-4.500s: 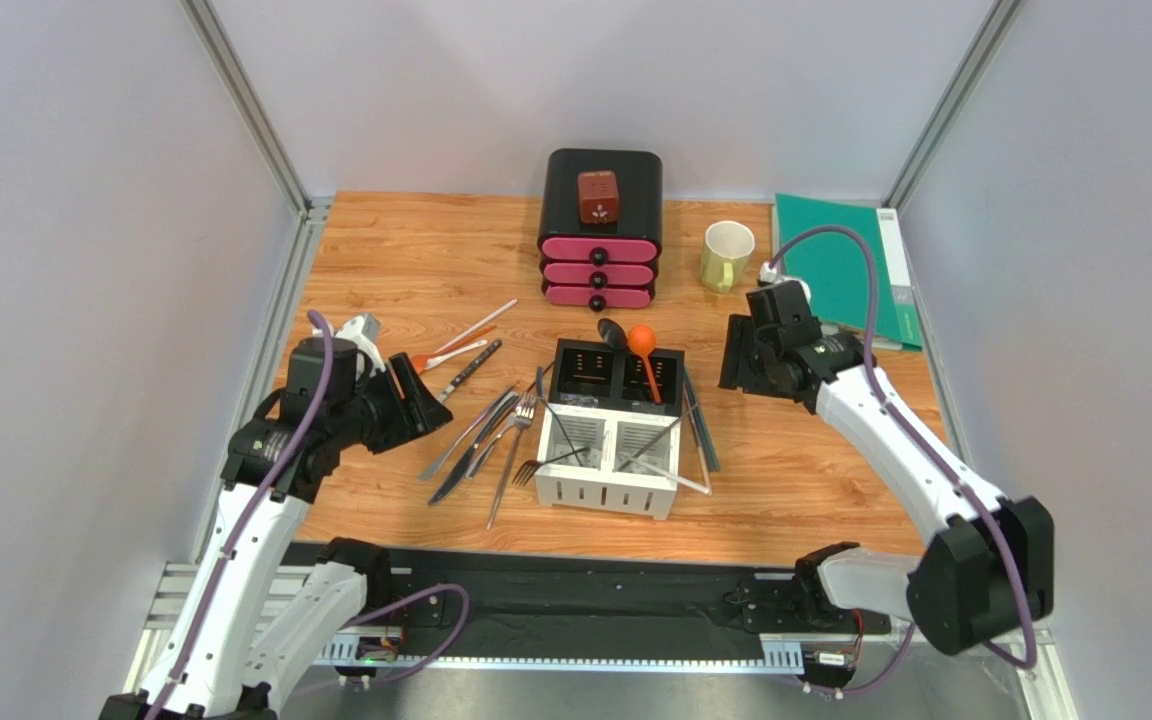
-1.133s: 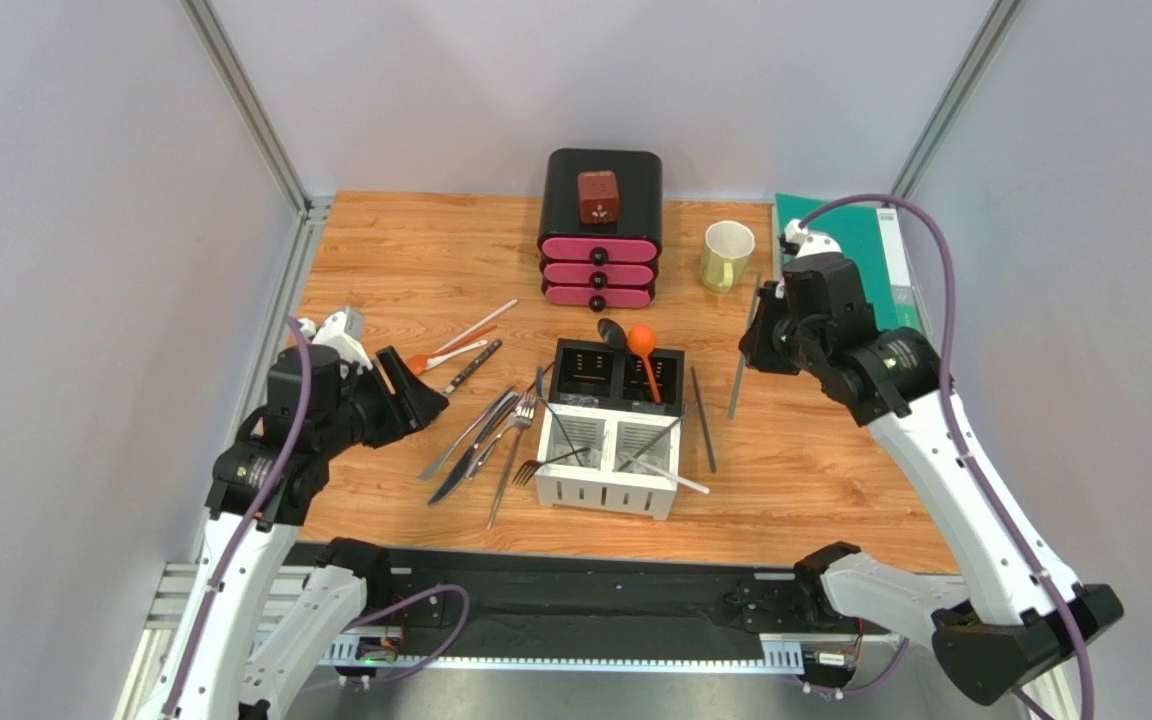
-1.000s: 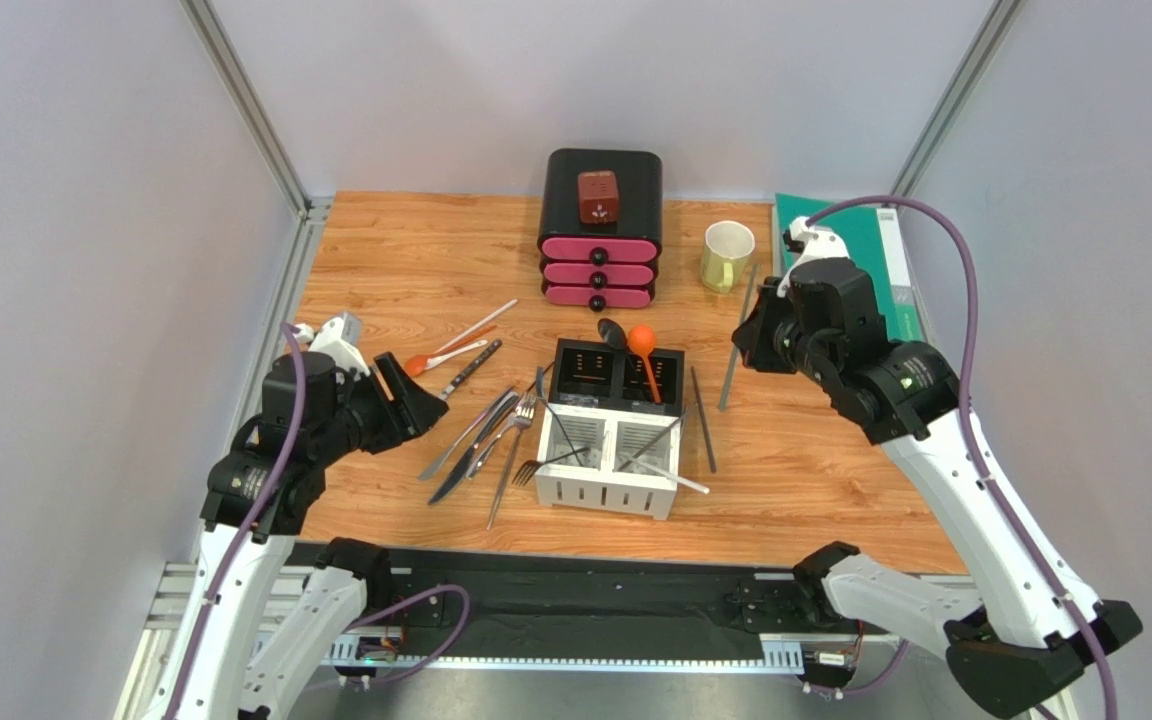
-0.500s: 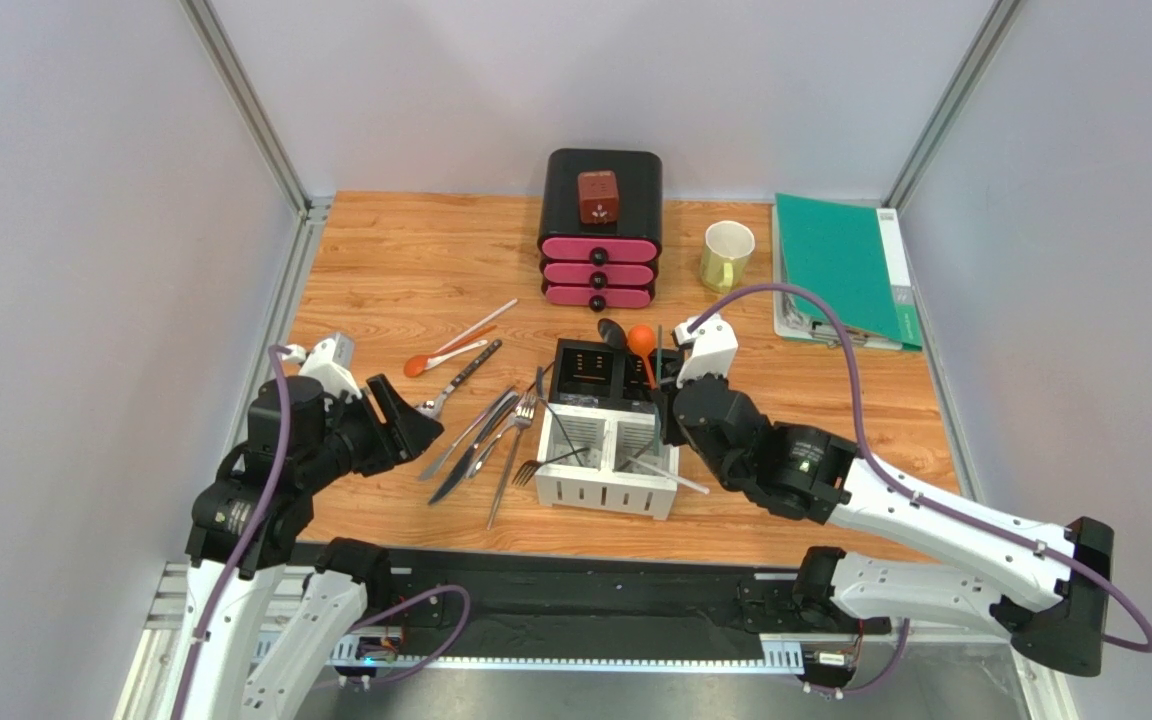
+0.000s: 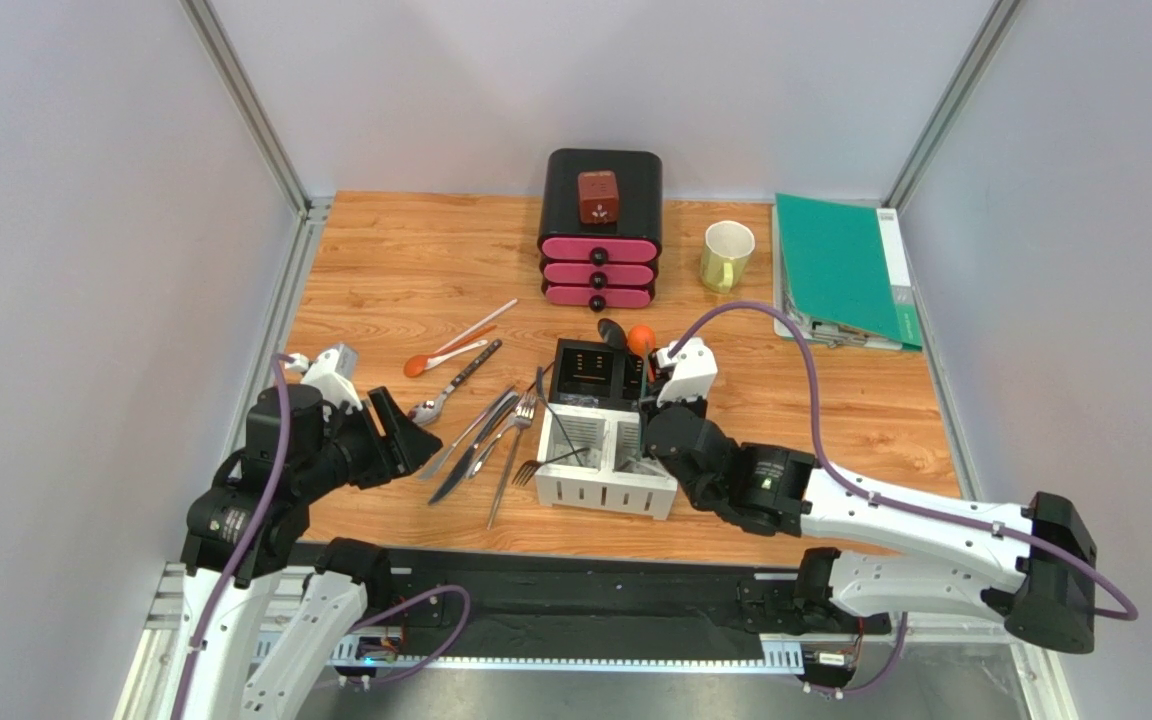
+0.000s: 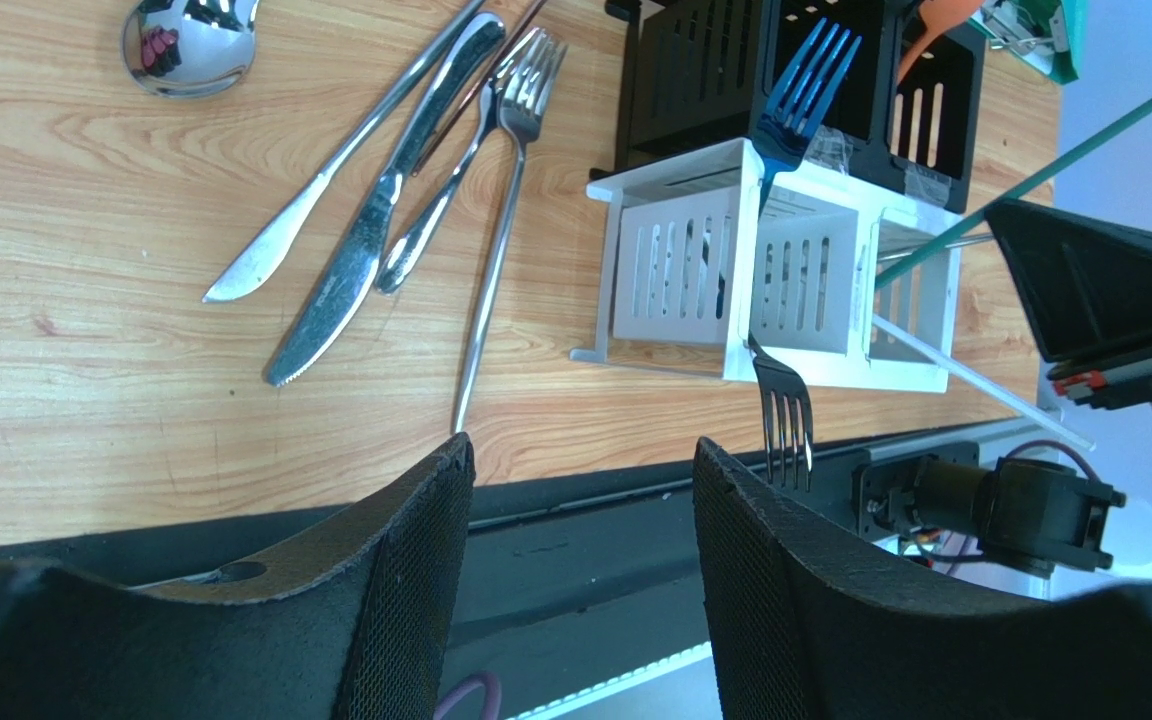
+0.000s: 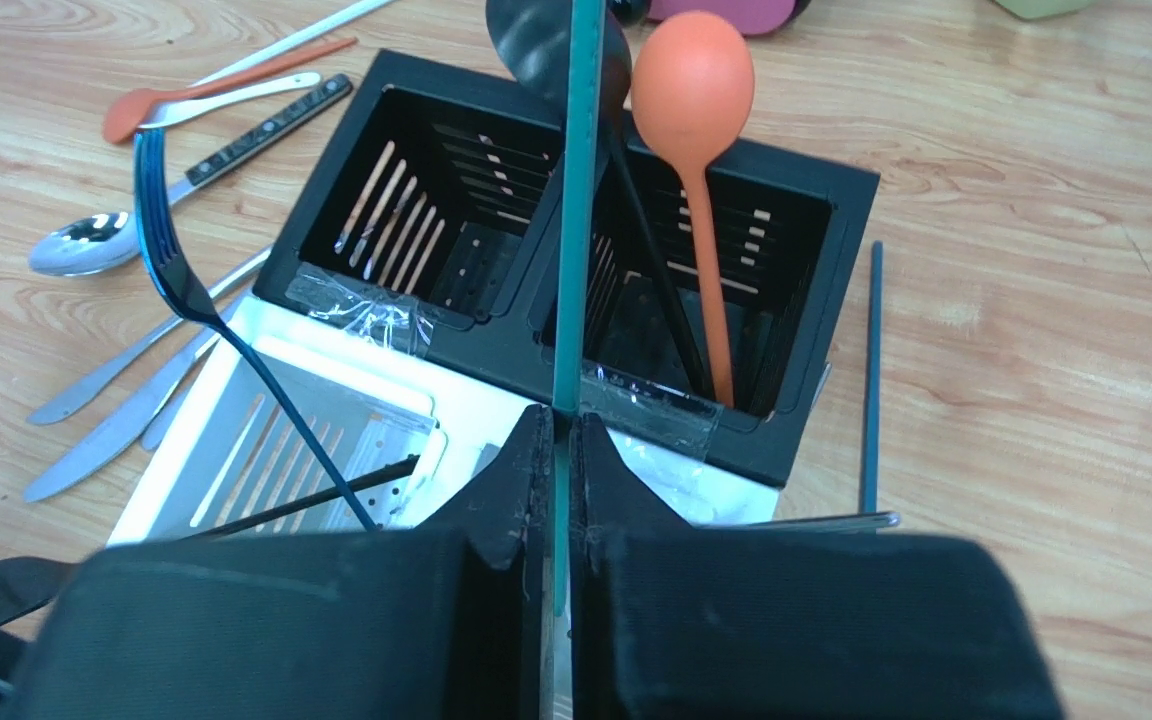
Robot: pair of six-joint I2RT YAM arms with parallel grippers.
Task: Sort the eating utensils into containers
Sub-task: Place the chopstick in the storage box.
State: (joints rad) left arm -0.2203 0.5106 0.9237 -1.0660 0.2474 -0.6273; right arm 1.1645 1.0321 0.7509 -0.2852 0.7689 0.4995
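My right gripper [image 7: 552, 428] [image 5: 657, 417] hangs over the containers, a four-compartment caddy [image 5: 597, 488] [image 7: 492, 353] [image 6: 672, 270], shut on a thin teal chopstick [image 7: 575, 225] [image 6: 1056, 168] that points up and away across the black compartments. An orange spoon [image 7: 692, 90] and a black spoon [image 7: 537, 38] stand in the right black one. A dark fork [image 7: 177, 225] leans in a white one. Silver knives and forks [image 5: 477, 435] [image 6: 372, 225], a silver spoon [image 6: 189, 38] and an orange and a white spoon [image 5: 444, 354] lie left of it. My left gripper [image 6: 582, 458] [image 5: 402, 423] stays open and empty beside them.
Another dark chopstick [image 7: 871, 375] lies on the wood right of the caddy. A black-and-pink drawer box [image 5: 600, 225] with a red block on top, a pale green mug [image 5: 725, 255] and a green folder [image 5: 838, 270] stand along the back.
My right arm swung in from the table's right side with the chopstick and is still moving over the caddy. My left arm drifted slightly back toward the near edge, still open.
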